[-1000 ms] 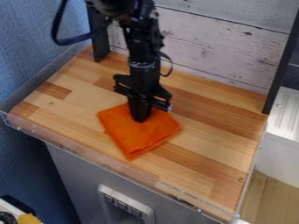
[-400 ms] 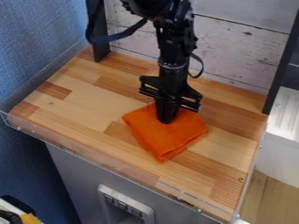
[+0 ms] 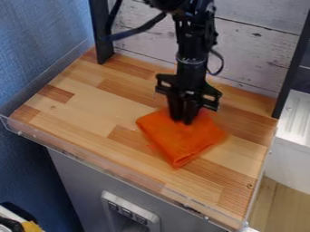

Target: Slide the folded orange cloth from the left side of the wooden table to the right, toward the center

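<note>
The folded orange cloth should be light and soft in my grip, limp enough to drape wherever I don't support it, and I judge it neither fragile nor especially slippery. Its layers could slide over one another or fan open if I pinched only the top one. I would take hold through all the folds, a little in from a corner or along a thick folded edge, pressing down enough to gather a ridge of fabric.

My black two-finger gripper points straight down, its fingers a little apart, a narrow gap showing between them. Their tips touch the cloth near its far corner; I cannot see any fabric pinched between them.

The cloth lies flat on the striped wooden tabletop, just right of its middle as the camera sees it, one corner turned towards the near edge. That edge carries a clear plastic lip. Beyond the far edge stands a whitewashed plank wall, with black uprights by both far corners.
</note>
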